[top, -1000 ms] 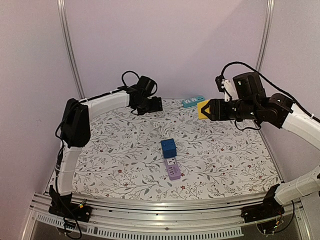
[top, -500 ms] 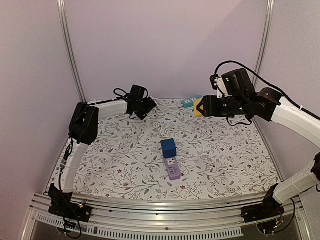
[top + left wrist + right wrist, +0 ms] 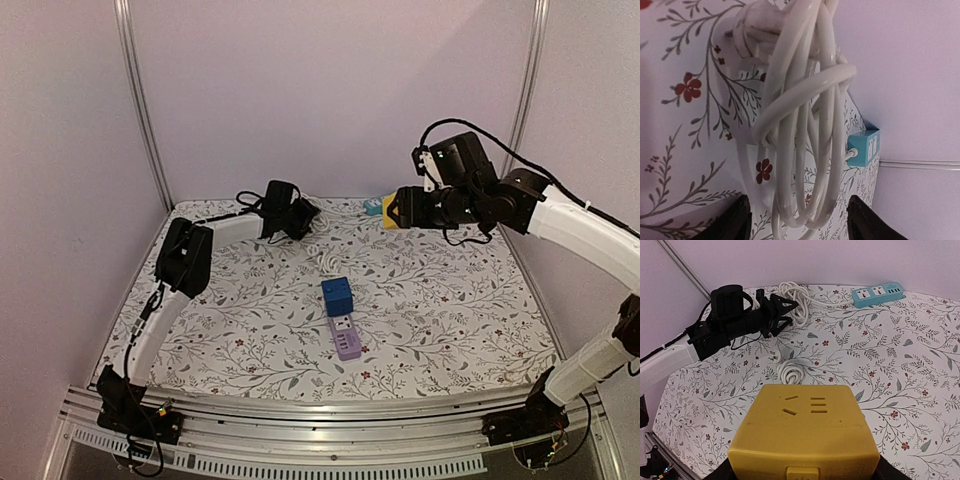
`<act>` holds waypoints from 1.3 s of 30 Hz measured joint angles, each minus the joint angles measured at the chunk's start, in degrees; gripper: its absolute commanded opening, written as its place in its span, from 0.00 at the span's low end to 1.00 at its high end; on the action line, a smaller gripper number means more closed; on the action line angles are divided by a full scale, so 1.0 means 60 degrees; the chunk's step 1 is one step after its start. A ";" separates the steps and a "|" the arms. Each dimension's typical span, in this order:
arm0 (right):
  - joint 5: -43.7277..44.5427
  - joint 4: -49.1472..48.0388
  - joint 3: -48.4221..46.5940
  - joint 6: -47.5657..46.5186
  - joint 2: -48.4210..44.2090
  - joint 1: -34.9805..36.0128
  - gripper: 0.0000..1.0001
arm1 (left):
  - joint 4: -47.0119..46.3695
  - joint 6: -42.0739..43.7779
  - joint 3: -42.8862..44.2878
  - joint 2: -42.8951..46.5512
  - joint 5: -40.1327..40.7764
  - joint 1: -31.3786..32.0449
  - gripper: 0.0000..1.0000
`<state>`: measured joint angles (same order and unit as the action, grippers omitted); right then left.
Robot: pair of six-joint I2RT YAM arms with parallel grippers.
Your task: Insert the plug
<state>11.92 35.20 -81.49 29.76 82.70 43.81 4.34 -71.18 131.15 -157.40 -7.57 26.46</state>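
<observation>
My right gripper is shut on a yellow socket cube and holds it in the air over the far right of the table. In the right wrist view the cube fills the foreground, slots facing up. A white plug with a small cable coil lies on the cloth beyond it. My left gripper is open at the far back, beside a larger white cable coil. In the left wrist view that coil hangs between my spread fingers.
A blue cube sits on the end of a purple power strip at the table's middle. A teal power strip lies along the back wall, also seen in the left wrist view. The left arm stretches across the far left.
My left arm has stretched farther back and its gripper has moved right up to the large coil. My right gripper has carried the yellow cube left and slightly back.
</observation>
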 measured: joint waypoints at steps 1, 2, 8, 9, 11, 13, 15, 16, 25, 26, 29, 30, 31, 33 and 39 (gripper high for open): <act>0.0004 0.0022 -0.0066 0.0000 0.0055 0.0000 0.00 | -0.0106 -0.0102 0.0062 -0.0087 -0.0029 0.0000 0.60; 0.0015 0.0047 -0.0138 -0.0007 0.0117 0.0000 0.00 | -0.0204 -0.0204 0.0138 -0.0178 -0.0076 0.0000 0.56; 0.0109 0.0073 -0.0306 -0.0040 0.0306 -0.0018 0.00 | -0.0714 -0.0729 0.0729 -0.0841 -0.0189 0.0000 0.15; 0.0131 0.0080 -0.0306 -0.0044 0.0321 -0.0022 0.00 | -0.0794 -0.0863 0.0801 -0.0925 -0.0204 0.0000 0.09; 0.0178 0.0084 -0.0306 -0.0051 0.0335 -0.0036 0.00 | -0.1020 -0.0998 0.0831 -0.1060 -0.0233 0.0000 0.00; 0.0200 0.0087 -0.0306 -0.0058 0.0339 -0.0055 0.00 | -0.1279 -0.1060 0.0827 -0.1115 -0.0328 0.0007 0.00; 0.0229 0.0095 -0.0324 -0.0076 0.0339 -0.0062 0.00 | -0.1563 -0.1213 0.0663 -0.1093 -0.0372 0.0000 0.00; 0.0244 0.0106 -0.0339 -0.0080 0.0339 -0.0069 0.00 | -0.1781 -0.1224 0.0397 -0.0998 -0.0368 -0.0011 0.00; 0.0222 0.0080 -0.0393 -0.0379 0.0339 -0.0146 0.00 | -0.3122 -0.1089 -0.4699 0.2204 0.0408 -0.0390 0.00; 0.0193 0.0066 -0.0393 -0.0466 0.0335 -0.0153 0.00 | -0.3202 -0.1064 -0.5278 0.2652 0.0510 -0.0525 0.00; 0.0084 0.0015 -0.0390 -0.0678 0.0335 -0.0175 0.00 | -0.3435 -0.0918 -0.6750 0.3883 0.0703 -0.1020 0.00; 0.0007 -0.0029 -0.0390 -0.0765 0.0331 -0.0182 0.00 | -0.3581 -0.0856 -0.7395 0.4411 0.0772 -0.1224 0.00; -0.0047 -0.0091 -0.0382 -0.0849 0.0331 -0.0189 0.00 | -0.3614 -0.0809 -0.7828 0.4809 0.0827 -0.1333 0.00; -0.0157 -0.0178 -0.0335 -0.1024 0.0284 -0.0189 0.00 | -0.3752 -0.0674 -0.8987 0.5810 0.0987 -0.1632 0.00; -0.0484 -0.0448 0.0117 -0.1545 -0.0178 -0.0233 0.00 | -0.3289 -0.0120 -1.1792 0.8921 0.1530 -0.1821 0.00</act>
<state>9.02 32.51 -80.79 20.49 81.62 42.41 -15.40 -71.90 60.40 -103.88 1.61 15.53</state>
